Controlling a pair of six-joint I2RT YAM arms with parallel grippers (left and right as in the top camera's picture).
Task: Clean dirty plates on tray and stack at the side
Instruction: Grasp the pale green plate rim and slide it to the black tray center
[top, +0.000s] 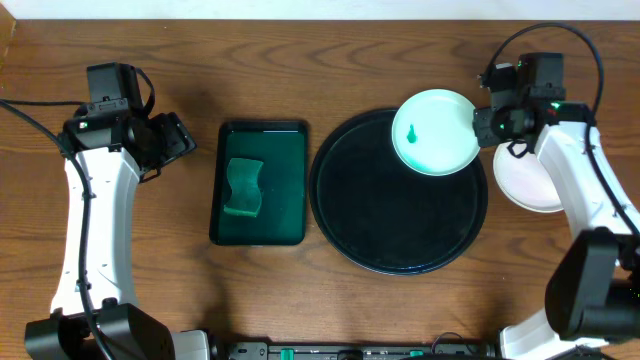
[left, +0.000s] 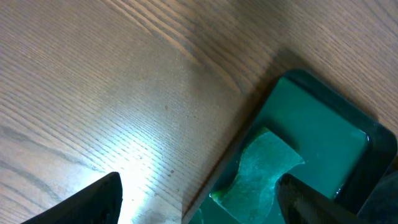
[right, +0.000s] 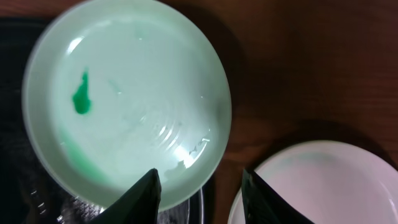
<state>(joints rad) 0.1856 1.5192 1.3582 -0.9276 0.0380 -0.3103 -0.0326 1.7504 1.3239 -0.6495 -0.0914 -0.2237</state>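
Right gripper (right: 199, 182): jaws part-open above plate (right: 127, 106) rim at tray (top: 400, 225) edge; seat deep, close squarely. Left gripper (left: 199, 182): jaws wide, empty.

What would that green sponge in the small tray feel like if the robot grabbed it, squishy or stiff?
Probably squishy: the sponge has a wavy, foam-like outline, so it would likely dent under a pinch. It looks light and lies flat in the green tray, so rolling seems unlikely; a push would likely slide it on the glossy floor.

L gripper (left: 199, 186) jaws wide apart; R gripper (right: 200, 183) jaws partly apart, pointing down.
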